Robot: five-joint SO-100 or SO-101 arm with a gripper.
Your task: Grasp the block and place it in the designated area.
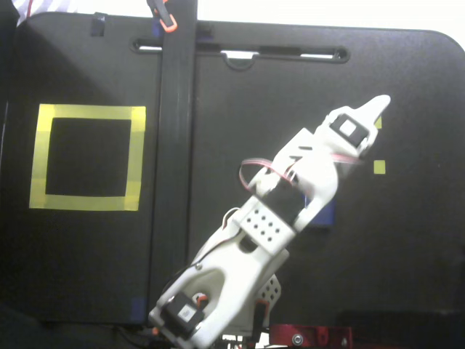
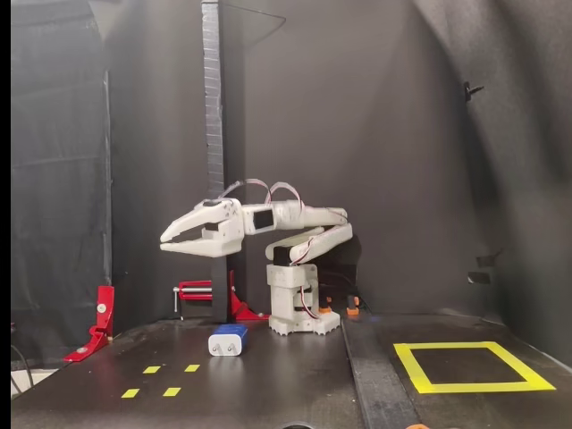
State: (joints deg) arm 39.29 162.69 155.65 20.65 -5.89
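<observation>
Gripper (image 2: 166, 242) raised, jaws slightly parted, empty. Block (image 2: 228, 340) on table well below jaws, back toward base, mostly hidden under arm from above.

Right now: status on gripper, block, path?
Gripper in the air, jaws slightly open, empty. Block on the table below, not grasped. Yellow square empty. Black post stands between them.
</observation>
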